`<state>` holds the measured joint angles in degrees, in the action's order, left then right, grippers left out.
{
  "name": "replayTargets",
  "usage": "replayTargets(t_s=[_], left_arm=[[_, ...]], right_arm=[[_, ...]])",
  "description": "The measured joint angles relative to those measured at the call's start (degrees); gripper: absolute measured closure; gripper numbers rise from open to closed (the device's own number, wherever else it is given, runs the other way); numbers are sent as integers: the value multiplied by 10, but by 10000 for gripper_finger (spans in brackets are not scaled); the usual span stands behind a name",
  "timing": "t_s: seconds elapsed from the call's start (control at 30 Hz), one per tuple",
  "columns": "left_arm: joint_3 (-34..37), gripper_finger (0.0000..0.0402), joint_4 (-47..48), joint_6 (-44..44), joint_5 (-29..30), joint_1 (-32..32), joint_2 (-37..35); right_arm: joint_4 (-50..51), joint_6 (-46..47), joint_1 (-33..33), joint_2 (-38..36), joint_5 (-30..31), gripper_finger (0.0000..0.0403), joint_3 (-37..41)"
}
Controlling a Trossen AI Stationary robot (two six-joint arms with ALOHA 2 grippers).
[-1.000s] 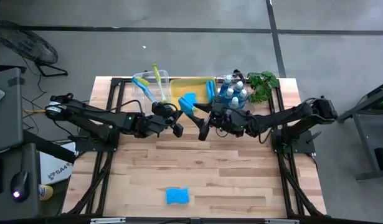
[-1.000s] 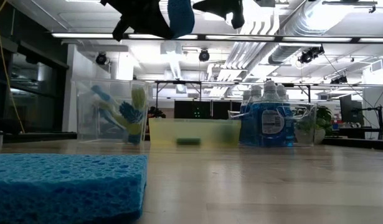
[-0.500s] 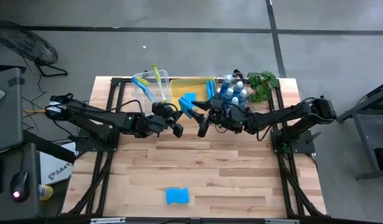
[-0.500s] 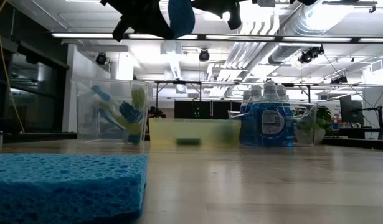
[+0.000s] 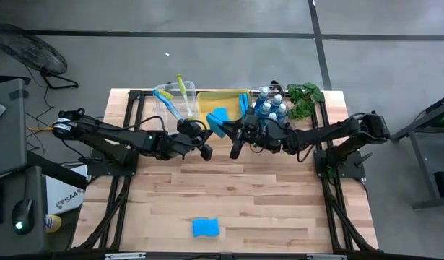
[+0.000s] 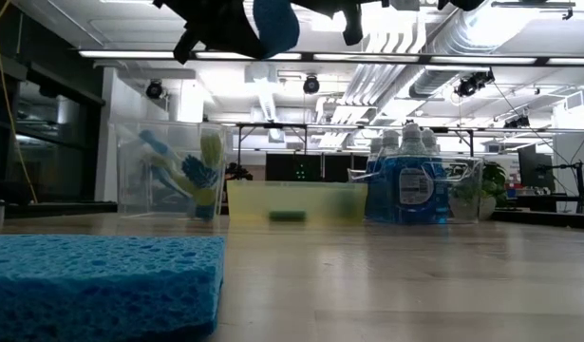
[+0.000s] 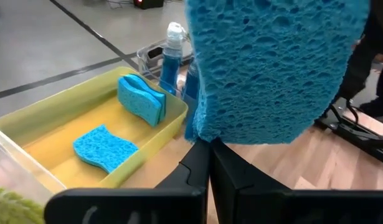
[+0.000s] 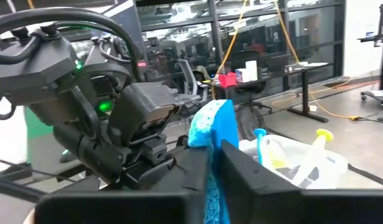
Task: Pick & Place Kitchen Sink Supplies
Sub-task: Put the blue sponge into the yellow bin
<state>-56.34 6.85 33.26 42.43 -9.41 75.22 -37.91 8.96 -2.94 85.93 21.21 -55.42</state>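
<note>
Above wooden table (image 5: 279, 209): mid-air handover of blue sponge (image 7: 272, 68), left gripper (image 7: 210, 146) and right gripper (image 8: 215, 149) both clenched on it. Next, probably: left lets go, right carries to yellow bin (image 7: 29, 124).

The pale wood-plank bench (image 5: 279, 202) stands on a grey concrete floor (image 5: 207, 65) crossed by dark seams. A black floor fan (image 5: 27, 47) sits off at ten o'clock and a grey stand (image 5: 431, 155) at three. Beyond the bench, long ceiling light strips (image 6: 320, 57) and silver ducts (image 6: 424, 43) hang over distant desks (image 8: 303, 71).
</note>
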Motion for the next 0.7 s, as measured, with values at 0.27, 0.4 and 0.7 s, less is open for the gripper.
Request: replayTargets(t_s=[0.27, 0.4, 0.7], left_arm=[[0, 401, 2, -47, -44, 0, 0], [0, 400, 10, -67, -55, 0, -5], [0, 400, 58, -108, -28, 0, -56]], right_arm=[[12, 31, 4, -1, 11, 398, 0], [81, 45, 11, -2, 31, 399, -29], [359, 47, 37, -2, 59, 401, -174]])
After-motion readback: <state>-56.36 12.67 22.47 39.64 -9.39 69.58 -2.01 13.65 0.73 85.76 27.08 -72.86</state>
